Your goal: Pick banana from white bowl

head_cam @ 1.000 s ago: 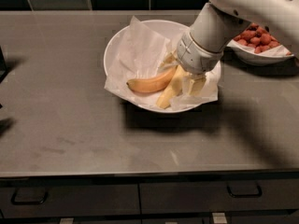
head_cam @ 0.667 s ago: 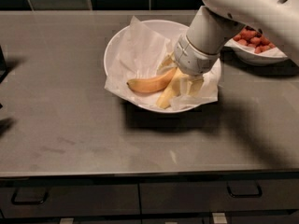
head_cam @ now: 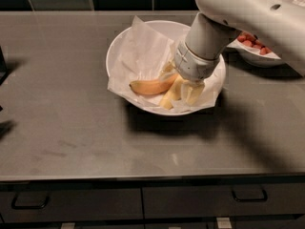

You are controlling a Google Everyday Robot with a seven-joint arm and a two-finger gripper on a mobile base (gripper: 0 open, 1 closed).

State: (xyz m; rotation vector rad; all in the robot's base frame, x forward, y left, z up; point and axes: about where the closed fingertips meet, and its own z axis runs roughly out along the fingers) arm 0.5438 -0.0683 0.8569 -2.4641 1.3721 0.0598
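Drawer fronts (head_cam: 190,202) run along the near edge, below the bench (head_cam: 71,142).

Mid-bench stands the white bowl (head_cam: 113,51), lined with crinkled paper (head_cam: 138,51). The banana (head_cam: 169,96) is in it, pale and straight, with its near end pointing at the near rim. A shorter orange banana (head_cam: 148,86) lies against it on the side away from the arm.

The claw (head_cam: 189,91) is down inside the bowl, over the banana's far part. It is apart, not clamped.

We judge this to be the grasp step. To do it well:
- Take only the pale fruit, clear of the orange banana and the paper.
- Squeeze gently.
- Lift straight up past the rim.

Farther back, a strawberry bowl (head_cam: 252,51) sits partly behind the arm.
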